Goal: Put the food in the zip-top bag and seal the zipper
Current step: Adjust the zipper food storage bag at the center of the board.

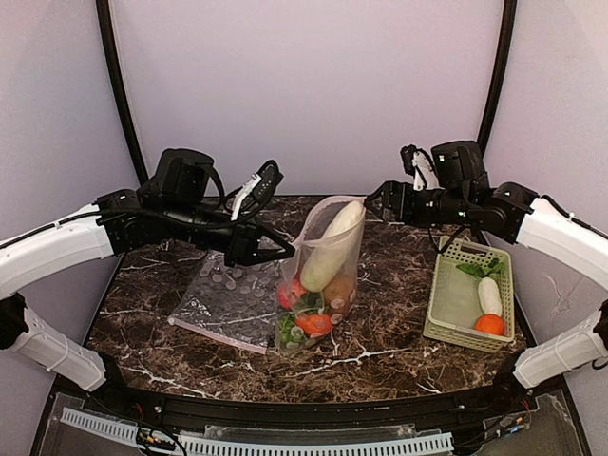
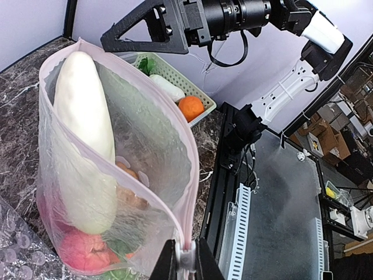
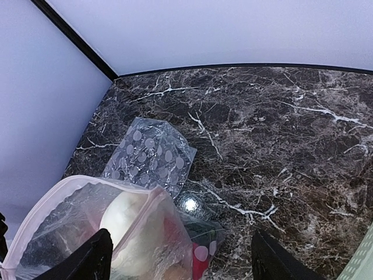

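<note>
The top camera is looking down from above and behind the arm bases, taking in the whole table (image 1: 399,342). The left wrist view is sitting right against the zip-top bag (image 2: 157,151), facing across to the basket (image 2: 178,73). The right wrist view is peering down over that bag's mouth, and all three are sharing it.

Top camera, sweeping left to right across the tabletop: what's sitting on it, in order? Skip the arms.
flat spare bag → upright zip-top bag → green basket
</note>
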`<act>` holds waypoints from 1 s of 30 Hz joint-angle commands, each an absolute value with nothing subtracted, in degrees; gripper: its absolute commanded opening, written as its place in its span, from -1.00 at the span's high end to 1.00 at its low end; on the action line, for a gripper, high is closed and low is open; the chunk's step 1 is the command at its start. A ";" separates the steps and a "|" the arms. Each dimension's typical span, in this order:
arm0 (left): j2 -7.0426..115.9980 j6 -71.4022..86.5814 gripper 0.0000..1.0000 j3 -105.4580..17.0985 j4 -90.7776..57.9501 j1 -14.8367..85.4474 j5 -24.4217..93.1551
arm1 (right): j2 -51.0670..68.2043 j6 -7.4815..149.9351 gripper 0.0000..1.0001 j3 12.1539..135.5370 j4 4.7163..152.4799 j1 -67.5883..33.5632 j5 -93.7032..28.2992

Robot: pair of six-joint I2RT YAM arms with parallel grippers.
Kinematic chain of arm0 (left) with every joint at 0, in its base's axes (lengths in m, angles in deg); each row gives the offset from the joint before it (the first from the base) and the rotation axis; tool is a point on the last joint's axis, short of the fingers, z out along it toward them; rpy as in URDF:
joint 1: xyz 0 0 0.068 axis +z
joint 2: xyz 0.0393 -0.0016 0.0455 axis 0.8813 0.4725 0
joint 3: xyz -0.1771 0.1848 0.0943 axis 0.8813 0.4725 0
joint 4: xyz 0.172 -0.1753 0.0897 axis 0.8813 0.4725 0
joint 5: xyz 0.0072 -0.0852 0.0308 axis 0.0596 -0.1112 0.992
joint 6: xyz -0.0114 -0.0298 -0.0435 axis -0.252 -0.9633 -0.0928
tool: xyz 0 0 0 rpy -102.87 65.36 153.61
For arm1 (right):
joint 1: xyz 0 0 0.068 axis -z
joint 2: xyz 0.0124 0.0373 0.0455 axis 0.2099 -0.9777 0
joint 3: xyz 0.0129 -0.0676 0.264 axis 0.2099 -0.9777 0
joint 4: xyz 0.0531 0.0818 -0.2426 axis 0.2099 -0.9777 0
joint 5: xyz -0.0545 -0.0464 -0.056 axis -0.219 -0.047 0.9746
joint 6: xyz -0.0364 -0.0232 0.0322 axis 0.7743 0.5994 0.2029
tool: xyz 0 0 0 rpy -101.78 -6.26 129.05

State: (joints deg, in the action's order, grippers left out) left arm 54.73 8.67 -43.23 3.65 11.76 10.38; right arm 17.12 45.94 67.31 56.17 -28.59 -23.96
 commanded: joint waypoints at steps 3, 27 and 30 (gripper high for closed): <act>52.46 8.62 0.99 -42.69 5.05 11.62 12.22 | 17.52 43.33 -0.49 68.10 54.33 -27.61 -29.41; 53.15 8.43 0.99 -42.46 4.72 11.64 12.97 | 14.14 39.31 0.41 69.86 57.56 -27.78 -39.56; 53.31 8.50 0.99 -42.41 4.83 11.62 13.38 | 14.16 38.99 0.56 69.99 58.55 -27.78 -40.72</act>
State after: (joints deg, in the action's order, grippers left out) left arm 54.25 8.47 -43.21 3.89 11.76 12.54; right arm 14.28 39.23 68.56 56.17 -27.94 -38.62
